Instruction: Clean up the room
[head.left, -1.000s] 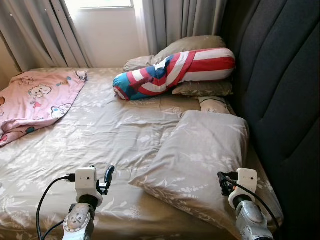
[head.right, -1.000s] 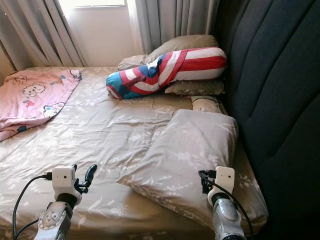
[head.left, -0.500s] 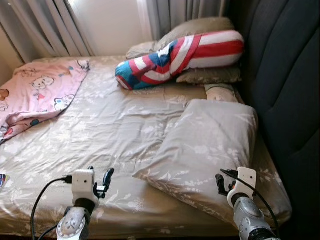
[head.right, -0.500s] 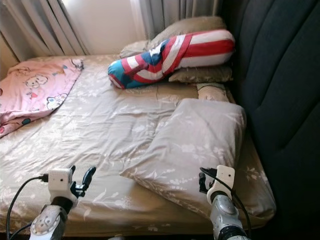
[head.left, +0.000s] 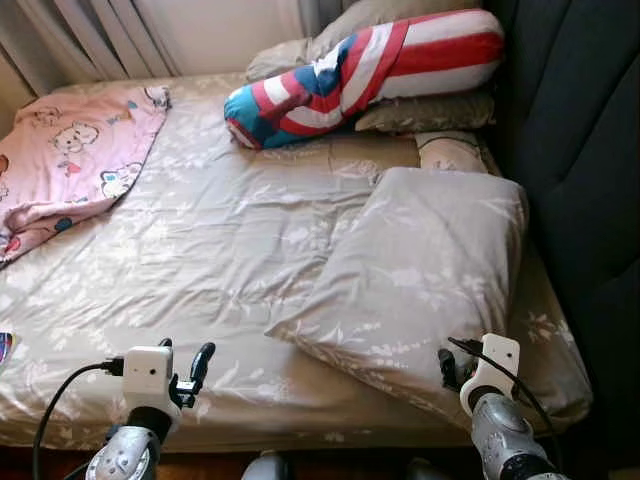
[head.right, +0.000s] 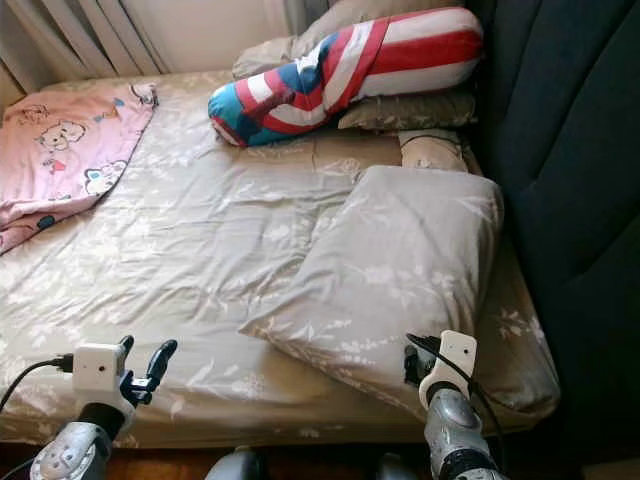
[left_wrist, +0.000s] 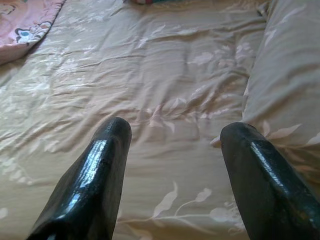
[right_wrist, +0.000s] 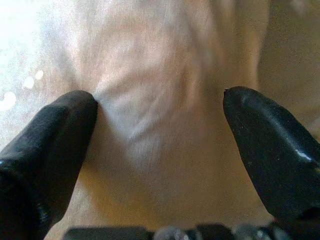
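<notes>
Two grippers low in frame, both empty | loose pillow (head.left: 415, 270) centre-right on bed (head.left: 200, 250), long axis running from lower left to upper right | right gripper (right_wrist: 160, 135) nearer, over its lower edge, fingers wide apart | left gripper (left_wrist: 175, 150) over bare sheet beside pillow, fingers spread.

Pillow (head.left: 415, 270) lies on bed (head.left: 200, 260), blanket (head.left: 70, 160) left.
</notes>
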